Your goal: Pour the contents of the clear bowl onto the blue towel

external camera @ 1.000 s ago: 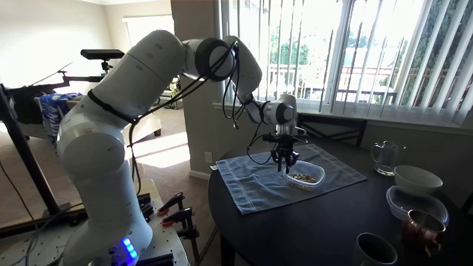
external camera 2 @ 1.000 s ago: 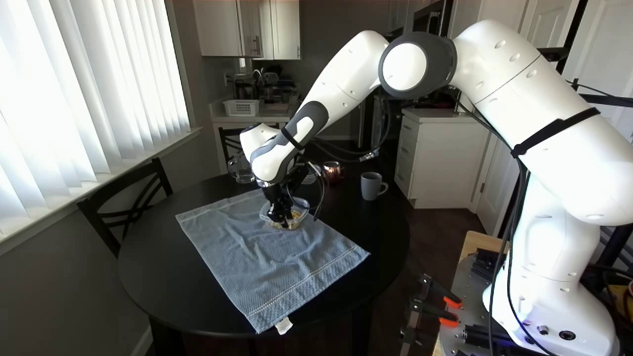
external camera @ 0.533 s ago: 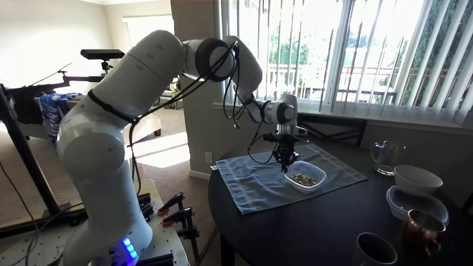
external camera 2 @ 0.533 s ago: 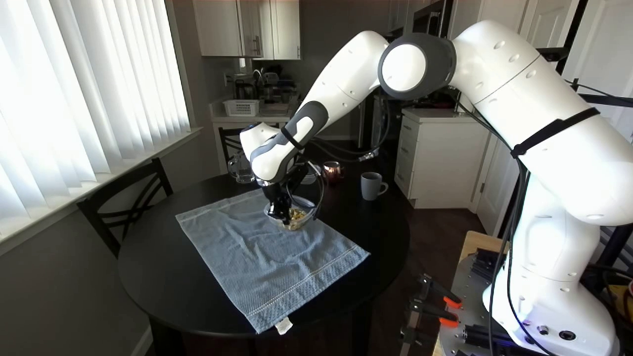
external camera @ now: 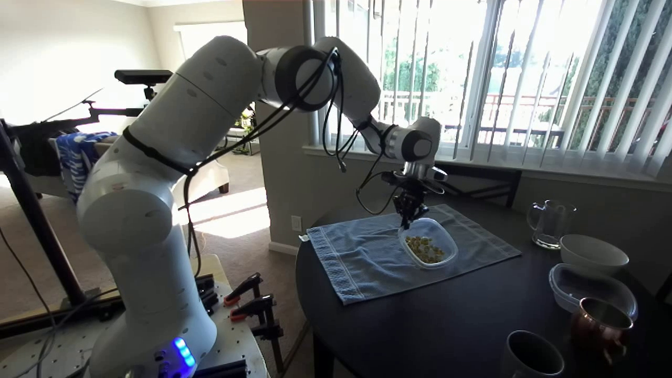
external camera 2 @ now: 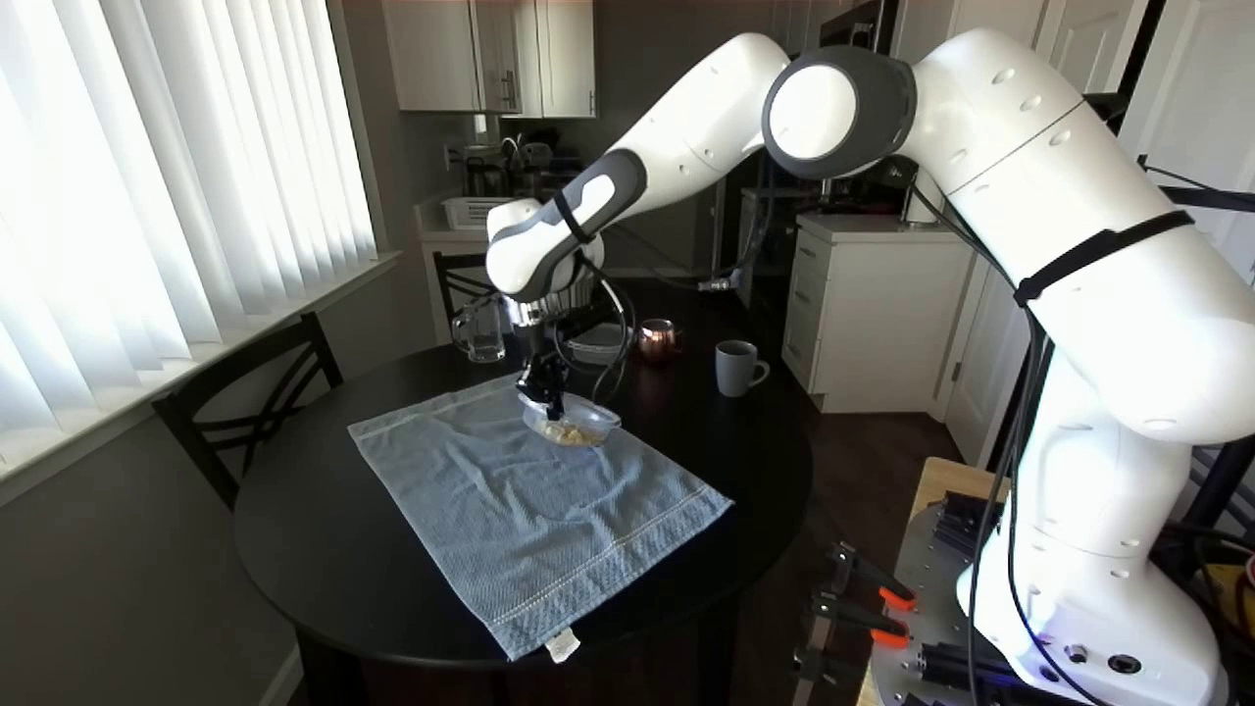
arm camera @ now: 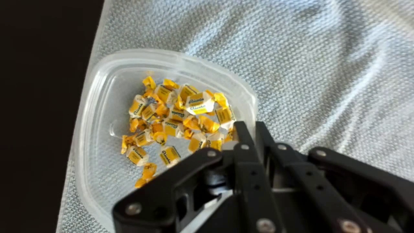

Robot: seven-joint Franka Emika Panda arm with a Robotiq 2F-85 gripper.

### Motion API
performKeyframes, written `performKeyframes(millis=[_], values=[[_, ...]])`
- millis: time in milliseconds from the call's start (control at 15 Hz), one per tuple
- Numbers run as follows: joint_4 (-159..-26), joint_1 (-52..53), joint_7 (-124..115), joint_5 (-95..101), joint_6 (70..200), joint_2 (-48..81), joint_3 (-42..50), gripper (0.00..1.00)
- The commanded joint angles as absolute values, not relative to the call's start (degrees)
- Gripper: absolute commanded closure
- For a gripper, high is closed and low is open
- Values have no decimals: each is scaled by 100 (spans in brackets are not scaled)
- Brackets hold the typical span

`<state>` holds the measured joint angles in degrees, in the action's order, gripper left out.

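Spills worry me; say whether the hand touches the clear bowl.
Touching. The wrist view shows the hand pinching the clear bowl, one finger inside its wall, one outside.

You're in a home, dining spot by the kitchen: round table (external camera 2: 328, 549), dark chairs (external camera 2: 245, 363), white cabinets (external camera 2: 441, 59) and counter (external camera 2: 863, 231) in an exterior view; vertical blinds (external camera 2: 196, 186) in both exterior views; carpet (external camera: 244, 252) and sofa (external camera: 210, 181) in an exterior view.

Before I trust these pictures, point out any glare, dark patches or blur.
In the wrist view, the candies are sharp enough to read, the table nearly black, the hand slightly soft; in an exterior view, the window is washed out and the grey mug sinks into shadow.
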<state>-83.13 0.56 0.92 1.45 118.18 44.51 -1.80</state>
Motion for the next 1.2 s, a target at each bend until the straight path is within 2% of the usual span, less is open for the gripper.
performKeyframes(millis=[0,600,867,1133], values=[[-8310,-500,518,-780,10977,3889,-505,98],[-7480,-1274,1335,-2723,8487,3837,-665,98],[-6969,-1258,1527,-3264,7580,4284,-767,98],[-6117,-1166,1441,-3684,6807,5269,-931,98]])
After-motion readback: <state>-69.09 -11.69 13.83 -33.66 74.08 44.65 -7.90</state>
